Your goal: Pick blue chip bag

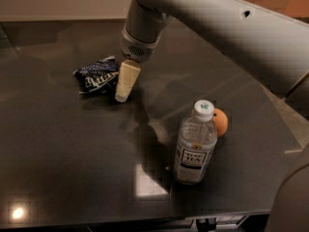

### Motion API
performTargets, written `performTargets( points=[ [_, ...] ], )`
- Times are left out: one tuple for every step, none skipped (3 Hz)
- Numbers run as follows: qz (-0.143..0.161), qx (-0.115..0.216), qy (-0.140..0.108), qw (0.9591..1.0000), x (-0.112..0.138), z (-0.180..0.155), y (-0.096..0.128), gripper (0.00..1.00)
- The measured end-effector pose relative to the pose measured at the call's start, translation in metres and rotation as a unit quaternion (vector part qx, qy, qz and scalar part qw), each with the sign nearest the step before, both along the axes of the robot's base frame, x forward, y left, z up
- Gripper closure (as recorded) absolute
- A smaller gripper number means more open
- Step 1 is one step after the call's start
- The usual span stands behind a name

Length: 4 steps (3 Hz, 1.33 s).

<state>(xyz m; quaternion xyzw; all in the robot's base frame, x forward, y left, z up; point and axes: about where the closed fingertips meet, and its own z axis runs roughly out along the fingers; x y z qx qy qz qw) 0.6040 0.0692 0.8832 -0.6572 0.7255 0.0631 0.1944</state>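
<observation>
the end effector [122,94] hangs low over the worktop [72,153]; i cannot tell if it is open or closed. the blue chip bag [96,75] lies just beside it, on the side away from the water bottle [194,149]. judged an approach step: next it needs to shift over the bag and grip.

Single view: raised above the near edge of the dark glossy tabletop [58,168], angled down and away, at close range. Cream-tipped gripper [122,95] left of centre, just right of the crumpled navy foil chip bag [96,75].
</observation>
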Motion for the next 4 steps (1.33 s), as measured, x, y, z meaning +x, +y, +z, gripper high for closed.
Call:
performTargets(
  points=[
    [0.005, -0.002, -0.001, 1.0, 0.005, -0.016, 0.014, 0.0],
    [0.001, -0.006, 0.007, 1.0, 0.019, -0.03, 0.022, 0.0],
    [-0.011, -0.008, 0.008, 0.9999, 0.036, -0.032, 0.023, 0.16],
    [-0.017, -0.003, 0.004, 0.9998, 0.044, -0.024, 0.02, 0.41]
  ],
)
